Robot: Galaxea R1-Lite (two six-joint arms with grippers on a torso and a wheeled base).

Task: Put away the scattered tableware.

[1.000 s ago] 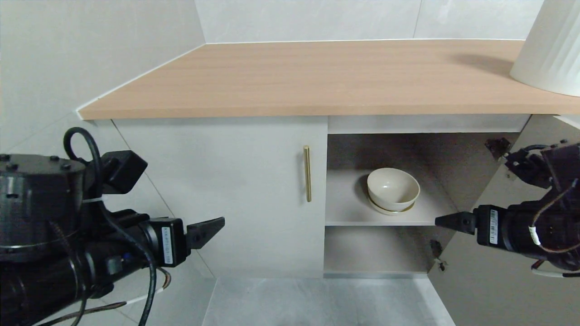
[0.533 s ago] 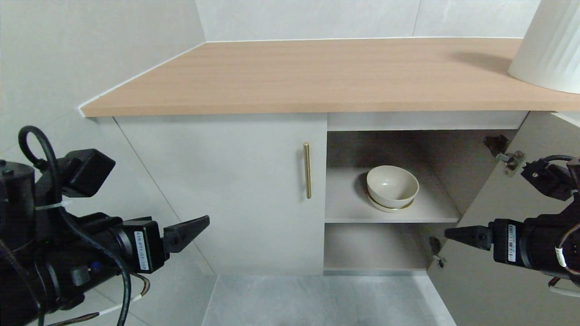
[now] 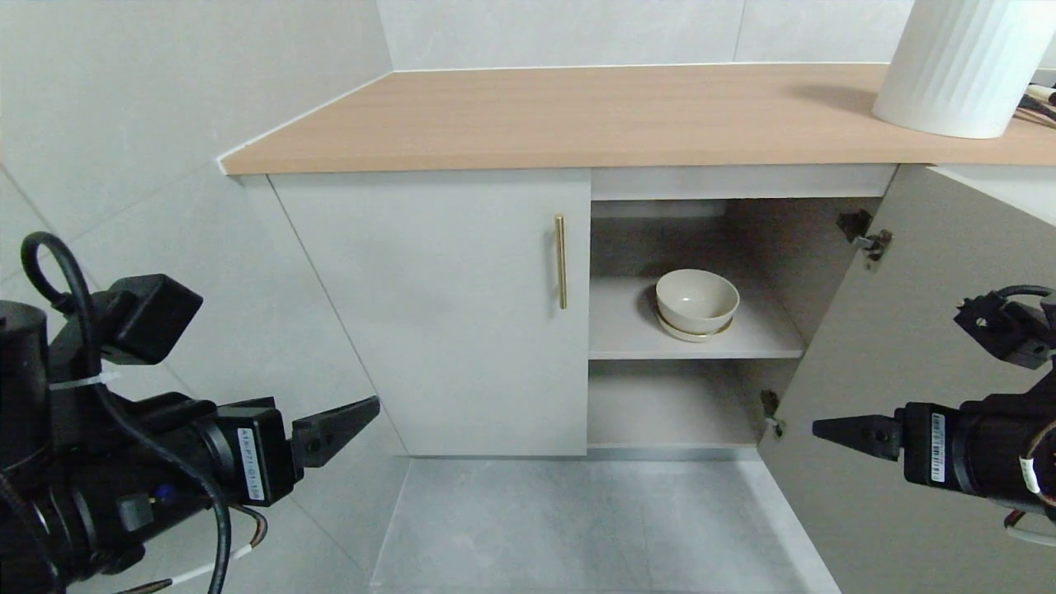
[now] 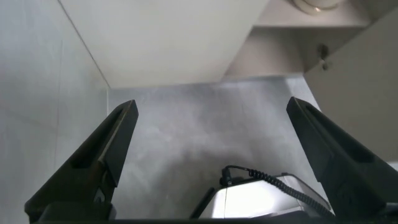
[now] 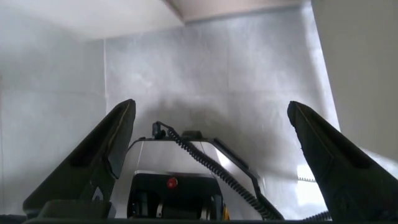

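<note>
A cream bowl (image 3: pixel 697 300) sits on a small plate (image 3: pixel 691 332) on the middle shelf (image 3: pixel 627 330) of the cabinet, whose right door (image 3: pixel 891 355) stands swung open. The bowl's edge (image 4: pixel 316 5) also shows in the left wrist view. My left gripper (image 3: pixel 338 425) hangs low, left of the cabinet and well short of it. Its fingers (image 4: pixel 99 162) are spread wide over the floor with nothing between them. My right gripper (image 3: pixel 850 433) floats in front of the open door, open (image 5: pixel 211 104) and holding nothing.
The cabinet's left door (image 3: pixel 445 305) is closed and has a brass handle (image 3: pixel 560 261). A white ribbed container (image 3: pixel 957 66) stands on the wooden countertop (image 3: pixel 577 115) at the right. Below the bowl is a bare lower shelf (image 3: pixel 660 408), with grey floor tiles (image 3: pixel 577 520) in front.
The whole head picture has shifted: the camera has backed away, so the cabinet looks smaller and higher. Both grippers now sit farther from the cabinet opening. Bowl and plate have stayed on the shelf.
</note>
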